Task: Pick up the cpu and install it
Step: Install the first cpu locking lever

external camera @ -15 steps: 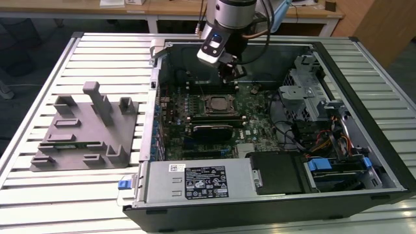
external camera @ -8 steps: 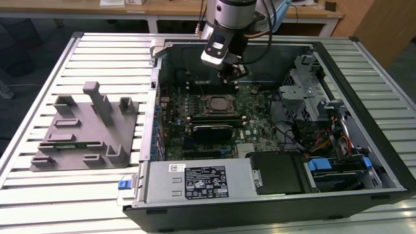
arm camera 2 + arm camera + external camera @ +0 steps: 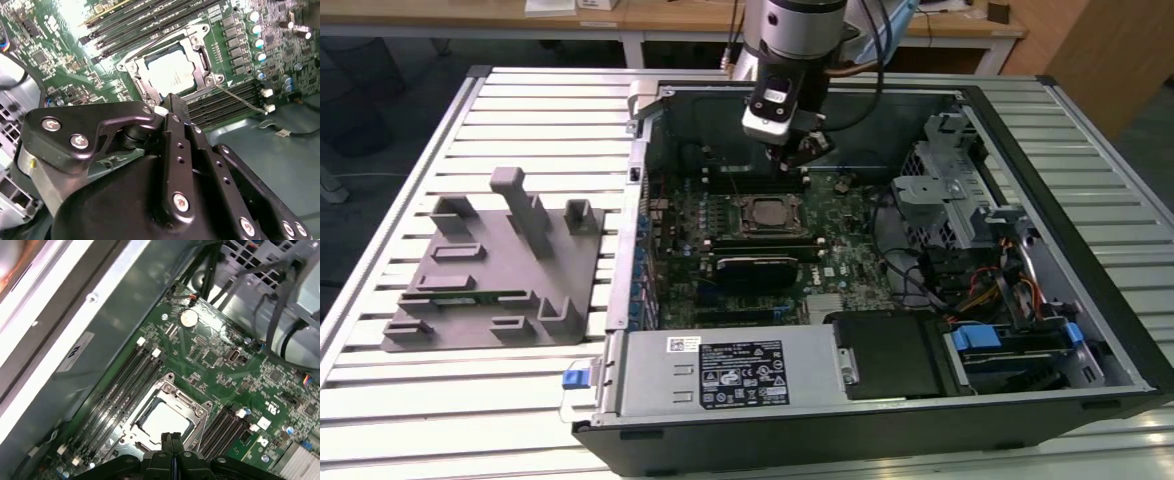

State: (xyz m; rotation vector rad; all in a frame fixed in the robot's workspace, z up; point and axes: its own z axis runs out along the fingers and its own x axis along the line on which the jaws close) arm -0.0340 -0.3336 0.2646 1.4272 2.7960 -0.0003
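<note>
The cpu (image 3: 167, 72) lies flat inside the socket (image 3: 200, 47), its pale top showing through the frame. The tool (image 3: 172, 440) hangs just above the socket's edge, fingers pressed together with nothing between them. The chip looks seated, so I judge this step is about not disturbing it. Hold the tool square to the socket and off the cpu's top, because a sideways nudge could shift it on the contacts. A thin lever (image 3: 240, 99) runs out from one socket corner and memory slots (image 3: 132, 375) flank the socket, and either could snag the tips. The tray (image 3: 480, 270) sits well apart from the socket, on the counter (image 3: 400, 400).
</note>
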